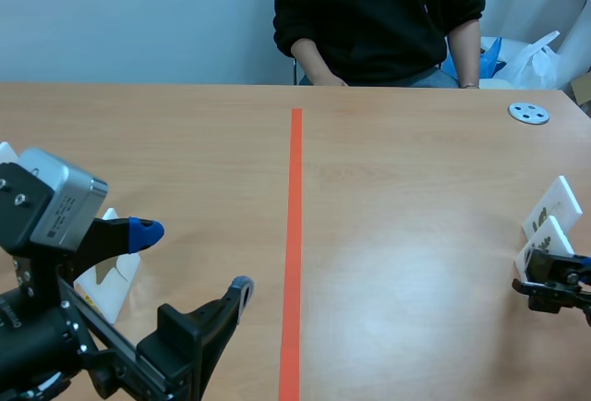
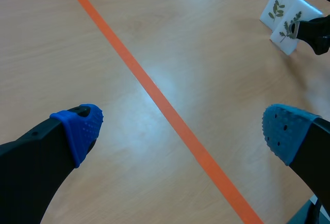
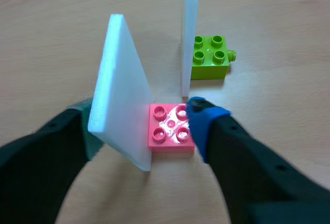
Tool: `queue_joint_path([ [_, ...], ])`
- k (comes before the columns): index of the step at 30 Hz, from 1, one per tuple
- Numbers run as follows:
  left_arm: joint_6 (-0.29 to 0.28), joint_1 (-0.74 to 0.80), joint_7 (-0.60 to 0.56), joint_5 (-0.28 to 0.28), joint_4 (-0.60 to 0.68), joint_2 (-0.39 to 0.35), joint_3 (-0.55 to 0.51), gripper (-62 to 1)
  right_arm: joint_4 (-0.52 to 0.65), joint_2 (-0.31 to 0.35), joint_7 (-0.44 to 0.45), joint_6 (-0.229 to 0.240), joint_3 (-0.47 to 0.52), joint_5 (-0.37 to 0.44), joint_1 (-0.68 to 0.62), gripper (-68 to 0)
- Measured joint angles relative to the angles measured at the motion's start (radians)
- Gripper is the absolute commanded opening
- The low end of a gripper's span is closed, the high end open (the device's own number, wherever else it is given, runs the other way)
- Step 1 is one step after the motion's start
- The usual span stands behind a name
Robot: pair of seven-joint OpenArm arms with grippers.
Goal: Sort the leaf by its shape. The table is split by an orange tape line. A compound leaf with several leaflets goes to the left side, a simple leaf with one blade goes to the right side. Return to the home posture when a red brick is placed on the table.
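Table (image 1: 416, 235) | right wrist alone — fingers (image 3: 206, 126) pinch pink-based leaf card (image 3: 121, 79)

Near card (image 1: 545, 237) before far card (image 1: 554, 205), right of tape line (image 1: 295, 235).

I record by colour from my console: tabletop (image 1: 416, 235), pale wood grain; tape line (image 1: 295, 235), orange; near card (image 3: 121, 90) and far card (image 3: 190, 33), white, printed with dark green sprigs; pink brick (image 3: 170, 128); lime brick (image 3: 210, 56); fingers (image 2: 31, 167), black; pads (image 2: 82, 131), blue, dotted.
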Motion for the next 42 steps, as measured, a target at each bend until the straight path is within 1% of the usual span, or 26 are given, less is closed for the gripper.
queue_joint_path([
  [5,0.000,0.000,0.000,0.000,0.000,0.000,0.000,1.4,0.000,0.000,0.074,0.000,0.000,0.000,0.000,-4.8],
  [7,0.000,0.000,0.000,0.000,0.000,0.000,0.000,1.4,0.000,0.000,0.097,0.000,0.000,0.000,0.000,-0.4],
  [8,0.000,0.000,0.000,0.000,0.000,0.000,0.000,1.4,0.000,0.001,0.101,0.000,0.000,0.000,0.000,0.4],
  [13,0.000,0.000,0.000,0.000,0.000,0.000,0.000,1.4,0.020,0.013,0.099,0.008,0.000,0.000,-0.010,0.4],
  [15,0.000,0.000,0.000,0.000,0.000,0.000,0.000,1.4,0.063,0.025,0.086,0.007,0.000,0.000,-0.031,0.4],
  [19,0.000,0.000,0.000,0.000,0.000,0.000,0.000,1.4,0.187,0.039,0.068,0.007,0.014,0.000,-0.093,0.4],
  [23,0.000,0.000,0.000,0.000,0.000,0.000,0.000,1.4,0.318,0.039,-0.031,0.007,0.070,0.000,-0.154,0.4],
  [26,0.000,0.000,0.000,0.000,0.000,0.000,0.000,1.4,0.414,0.039,-0.063,0.007,0.113,0.000,-0.207,0.4],
  [29,0.000,0.000,0.000,0.000,0.000,0.000,0.000,1.4,0.515,0.039,-0.082,0.007,0.137,0.000,-0.260,0.4],
  [36,0.000,0.000,0.000,0.000,0.000,0.000,0.000,1.4,0.785,0.038,-0.212,0.014,0.137,-0.007,-0.344,0.4],
  [39,0.000,0.000,0.000,0.000,0.000,0.000,0.000,1.4,0.871,0.039,-0.260,0.015,0.129,-0.007,-0.356,0.4],
  [42,0.000,0.000,0.000,0.000,0.000,0.000,0.000,1.4,0.918,0.039,-0.303,0.015,0.096,-0.008,-0.361,0.4],
])
